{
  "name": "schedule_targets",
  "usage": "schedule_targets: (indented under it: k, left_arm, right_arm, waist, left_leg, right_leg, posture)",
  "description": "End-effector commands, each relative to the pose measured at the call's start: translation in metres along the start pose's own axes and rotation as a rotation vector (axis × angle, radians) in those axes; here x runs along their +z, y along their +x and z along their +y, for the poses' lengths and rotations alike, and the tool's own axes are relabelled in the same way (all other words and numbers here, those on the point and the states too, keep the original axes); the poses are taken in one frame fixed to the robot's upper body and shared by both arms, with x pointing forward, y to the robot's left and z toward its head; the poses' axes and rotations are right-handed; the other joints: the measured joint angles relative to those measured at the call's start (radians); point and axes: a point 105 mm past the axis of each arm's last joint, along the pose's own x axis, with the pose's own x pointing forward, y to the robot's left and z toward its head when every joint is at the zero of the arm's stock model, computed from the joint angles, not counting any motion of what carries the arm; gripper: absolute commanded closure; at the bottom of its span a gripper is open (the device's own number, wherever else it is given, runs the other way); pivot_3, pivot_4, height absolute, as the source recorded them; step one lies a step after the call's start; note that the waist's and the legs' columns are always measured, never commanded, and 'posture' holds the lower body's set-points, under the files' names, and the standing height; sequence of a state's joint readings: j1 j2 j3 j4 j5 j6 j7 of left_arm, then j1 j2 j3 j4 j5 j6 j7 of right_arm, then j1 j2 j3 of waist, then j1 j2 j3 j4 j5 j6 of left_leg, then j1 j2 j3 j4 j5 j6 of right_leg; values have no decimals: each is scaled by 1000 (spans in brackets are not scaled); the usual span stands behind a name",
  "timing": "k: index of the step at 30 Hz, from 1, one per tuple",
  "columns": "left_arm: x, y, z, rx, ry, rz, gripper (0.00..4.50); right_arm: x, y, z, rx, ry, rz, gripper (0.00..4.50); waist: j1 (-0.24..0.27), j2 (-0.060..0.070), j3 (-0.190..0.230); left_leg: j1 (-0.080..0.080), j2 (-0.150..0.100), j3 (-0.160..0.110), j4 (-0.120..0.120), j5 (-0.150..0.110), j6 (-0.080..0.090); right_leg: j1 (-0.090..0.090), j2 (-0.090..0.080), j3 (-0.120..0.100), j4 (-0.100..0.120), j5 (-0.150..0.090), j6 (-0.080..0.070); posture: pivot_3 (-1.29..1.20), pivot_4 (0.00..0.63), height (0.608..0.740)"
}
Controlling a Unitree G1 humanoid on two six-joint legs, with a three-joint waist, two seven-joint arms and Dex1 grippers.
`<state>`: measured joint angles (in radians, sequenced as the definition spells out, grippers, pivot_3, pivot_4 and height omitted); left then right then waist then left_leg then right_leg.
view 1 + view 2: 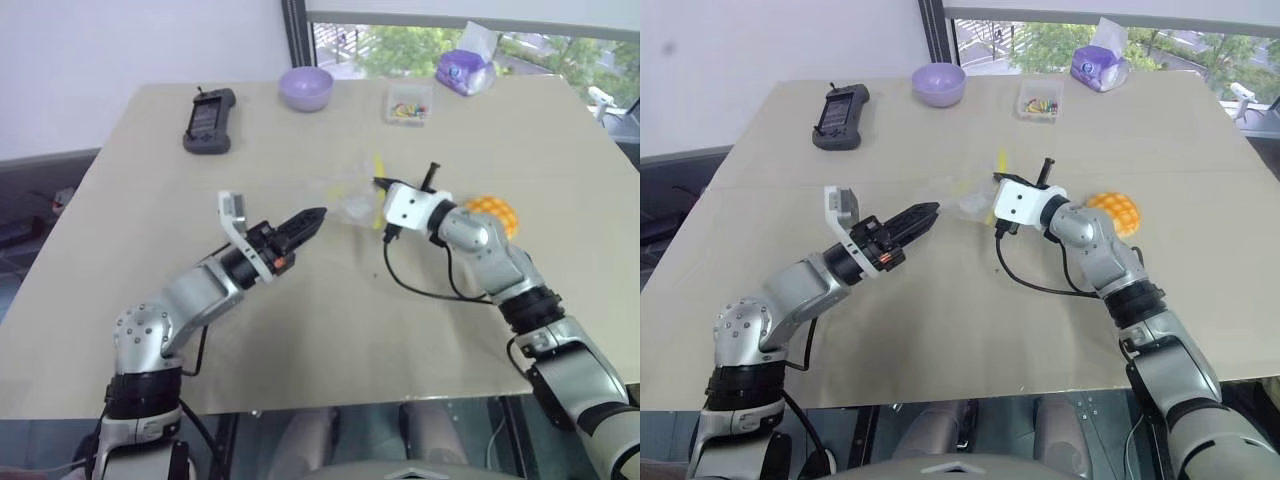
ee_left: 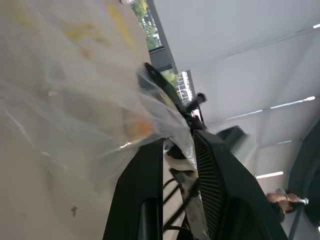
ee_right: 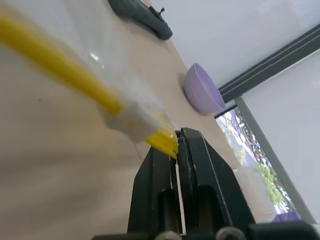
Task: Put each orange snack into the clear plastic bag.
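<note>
Above the beige counter [image 1: 120,330], the crinkly clear plastic bag [image 1: 350,205] hangs between both pincers: the left pincer [image 1: 312,218] is partly open at its film, the right pincer [image 1: 380,184] clamps its yellow seal strip. The round, grid-topped orange snack [image 1: 495,213] lies just behind the right wrist.

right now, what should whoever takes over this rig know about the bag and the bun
Left gripper: partly open at one edge of the crinkly clear plastic bag.
Right gripper: shut on the bag's yellow seal strip; the bag is held by this one only, above the beige table.
Round orange-yellow grid-topped bun: on the table behind the right arm, outside the bag.
Done: bag gripped. Left: bun into the bag.
</note>
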<state>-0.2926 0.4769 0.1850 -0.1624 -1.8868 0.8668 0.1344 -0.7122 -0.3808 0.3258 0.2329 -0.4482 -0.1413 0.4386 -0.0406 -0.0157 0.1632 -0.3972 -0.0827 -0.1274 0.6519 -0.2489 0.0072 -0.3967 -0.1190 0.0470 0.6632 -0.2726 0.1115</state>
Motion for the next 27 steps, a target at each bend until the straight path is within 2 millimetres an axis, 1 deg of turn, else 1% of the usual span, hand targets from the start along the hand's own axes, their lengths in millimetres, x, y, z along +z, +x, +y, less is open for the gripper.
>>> schedule_targets:
  k: [1,4,5,9,11,13,14,15,17,18,19,20,21,23,25,27]
  left_arm:
    - [-2,4,-9,-41,21,11,3479]
    - [-4,4,-9,-43,29,21,3479]
    - [-4,4,-9,-42,30,21,3479]
    - [-1,4,-6,-26,36,10,3479]
    - [-1,4,-5,-24,31,12,3479]
    - [-4,6,-4,-24,29,24,3479]
    - [-4,6,-4,-26,27,29,3479]
    - [-5,7,-4,-27,25,33,3479]
    - [-6,8,-4,-29,13,37,3479]
    - [-7,8,-4,-35,2,42,3479]
    - [-12,9,-9,-59,-10,59,3479]
    - [-16,9,-13,-83,-20,77,3479]
    - [-21,9,-17,-105,-28,98,3479]
    - [-27,9,-22,-134,-37,130,3479]
    - [-30,9,-25,-149,-38,144,3479]
    - [-32,8,-25,-143,-42,146,3479]
  right_arm:
    - [2,-8,-14,-55,-58,65,4472]
    - [-10,-17,-22,-115,-79,203,4472]
    - [-10,-20,-24,-126,-88,221,4472]
    - [0,-32,-19,-117,-51,238,4472]
    - [1,-36,-16,-107,-40,259,4472]
    - [0,-41,-17,-134,1,305,4472]
    - [1,-42,-18,-139,11,315,4039]
    - [3,-42,-17,-139,15,320,3899]
    - [5,-42,-16,-135,15,325,3329]
    - [6,-42,-16,-135,17,330,2716]
    - [6,-41,-15,-136,18,337,2459]
    - [5,-40,-14,-137,20,343,2029]
    - [4,-38,-13,-141,22,347,1442]
    - [4,-34,-11,-142,24,349,1001]
    - [5,-32,-10,-145,27,344,111]
    - [6,-27,-11,-154,31,333,40]
  waist:
    - [1,0,0]
    - [2,0,0]
    - [2,0,0]
    - [2,0,0]
    - [2,0,0]
    - [2,0,0]
    - [3,0,0]
    - [3,0,0]
    - [4,0,0]
    - [4,0,0]
    - [4,0,0]
    - [4,0,0]
    - [4,0,0]
    - [3,0,0]
    - [4,0,0]
    - [4,0,0]
  left_leg:
    - [0,0,0,0,0,0]
    - [0,0,0,0,0,0]
    - [0,0,0,0,0,0]
    - [0,0,0,0,0,0]
    - [-1,0,0,-1,0,0]
    - [-1,0,0,-1,0,0]
    - [-1,0,0,-1,0,0]
    - [-1,0,0,-1,0,0]
    - [-1,0,0,-1,0,0]
    - [-1,0,0,-1,0,0]
    - [-1,0,0,-1,0,0]
    - [-1,0,0,-1,0,0]
    - [-1,0,0,-1,0,0]
    - [-1,0,0,-1,0,0]
    - [-1,0,0,-1,0,0]
    - [-1,0,0,-1,0,0]
  right_leg:
    - [0,0,0,0,0,0]
    - [0,0,0,0,0,0]
    - [0,0,0,0,0,0]
    - [-1,0,0,0,0,0]
    - [-1,0,0,0,0,0]
    - [-1,-1,0,0,0,0]
    - [-1,-1,0,0,0,0]
    - [-1,0,0,0,0,0]
    - [-1,-1,0,0,0,0]
    - [-1,-1,0,0,0,0]
    - [-1,-1,0,0,0,0]
    - [-1,-1,0,0,0,0]
    - [-1,-1,0,0,0,0]
    - [-1,-1,0,0,0,0]
    - [-1,-1,0,0,0,0]
    - [-1,-1,0,0,0,0]
  posture:
    - [0,150,740]
    - [0,150,740]
    - [0,150,740]
    - [0,150,740]
    - [0,150,740]
    - [0,150,740]
    - [0,150,740]
    - [0,150,740]
    - [0,150,740]
    - [0,150,740]
    - [0,150,740]
    - [0,150,740]
    - [0,150,740]
    - [0,150,740]
    - [0,150,740]
    - [0,150,740]
